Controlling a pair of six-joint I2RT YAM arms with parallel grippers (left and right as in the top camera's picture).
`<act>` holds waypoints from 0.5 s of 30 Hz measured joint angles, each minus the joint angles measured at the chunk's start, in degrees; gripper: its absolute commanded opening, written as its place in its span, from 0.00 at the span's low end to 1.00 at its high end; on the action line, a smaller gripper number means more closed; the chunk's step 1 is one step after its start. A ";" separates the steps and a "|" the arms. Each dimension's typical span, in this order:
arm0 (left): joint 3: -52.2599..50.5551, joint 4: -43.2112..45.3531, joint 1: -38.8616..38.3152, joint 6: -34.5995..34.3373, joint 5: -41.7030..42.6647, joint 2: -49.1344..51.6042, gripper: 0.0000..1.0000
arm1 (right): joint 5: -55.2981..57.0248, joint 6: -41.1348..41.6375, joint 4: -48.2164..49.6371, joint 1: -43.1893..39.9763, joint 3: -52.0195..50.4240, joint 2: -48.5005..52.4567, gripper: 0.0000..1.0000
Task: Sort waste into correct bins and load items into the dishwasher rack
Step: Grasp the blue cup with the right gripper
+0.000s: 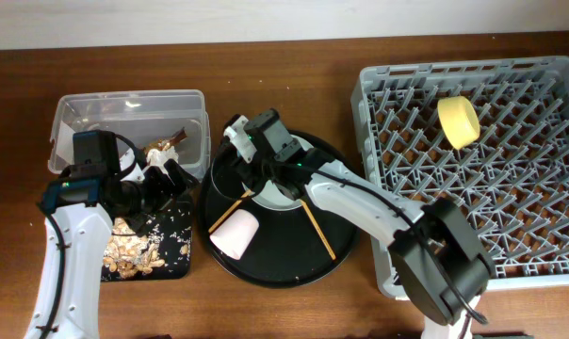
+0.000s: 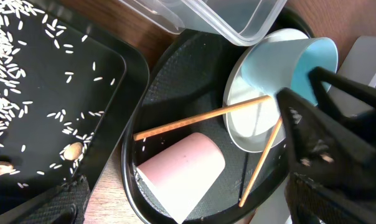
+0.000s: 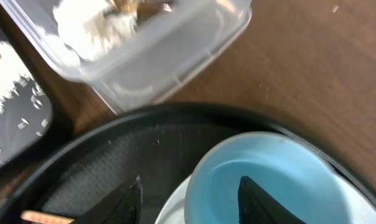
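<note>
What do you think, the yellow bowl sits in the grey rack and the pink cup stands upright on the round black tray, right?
Not quite. The pink cup lies on its side on the round black tray, not upright; the left wrist view shows it. The yellow bowl does sit in the grey rack.

blue cup (image 3: pixel 300 180) cut off, plate (image 2: pixel 247 134) part-hidden
</note>
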 measured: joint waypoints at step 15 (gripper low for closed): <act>0.02 0.00 0.00 0.02 0.00 0.00 0.99 | 1.99 -0.76 -4.24 0.07 0.17 0.79 0.04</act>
